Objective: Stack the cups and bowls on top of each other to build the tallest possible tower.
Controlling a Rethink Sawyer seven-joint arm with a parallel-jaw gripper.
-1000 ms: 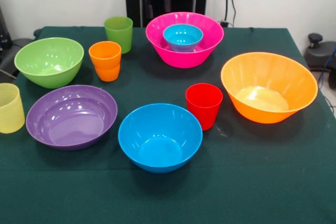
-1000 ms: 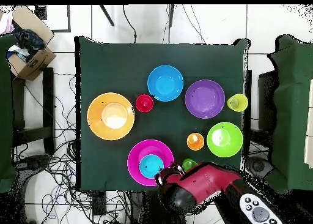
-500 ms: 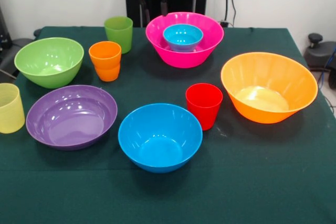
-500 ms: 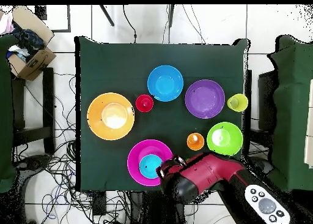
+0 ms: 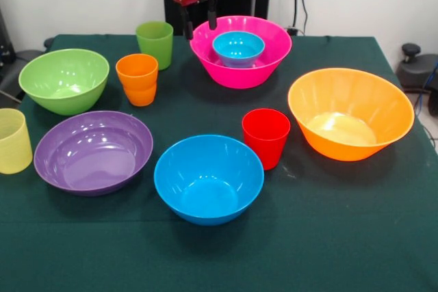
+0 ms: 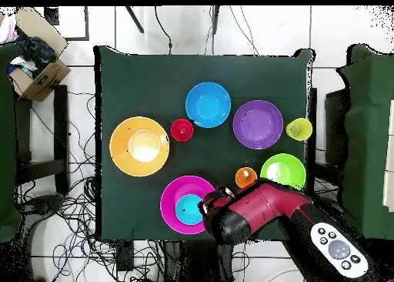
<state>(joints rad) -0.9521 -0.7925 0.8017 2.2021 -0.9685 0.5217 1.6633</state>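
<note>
My gripper (image 5: 199, 22) hangs at the table's far edge, its two fingers apart and empty, between the green cup (image 5: 155, 42) and the pink bowl (image 5: 239, 76). A small blue bowl (image 5: 238, 47) sits inside the pink one. The orange cup (image 5: 137, 78), red cup (image 5: 265, 137) and pale yellow cup (image 5: 14, 140) stand apart on the cloth. The lime green bowl (image 5: 63, 78), purple bowl (image 5: 93, 151), large blue bowl (image 5: 208, 178) and orange bowl (image 5: 356, 94) each lie alone. No tower stands. In the overhead view the red arm (image 6: 246, 213) hides the green cup.
A dark green cloth (image 5: 328, 237) covers the table. A cardboard box (image 6: 35, 63) and loose cables (image 6: 73, 209) lie on the floor beside it. The arm's wrist overhangs the table edge next to the pink bowl (image 6: 171, 198).
The gripper has come further over the table, its fingers now showing beside the pink bowl's rim. In the overhead view the arm has moved over the green cup.
</note>
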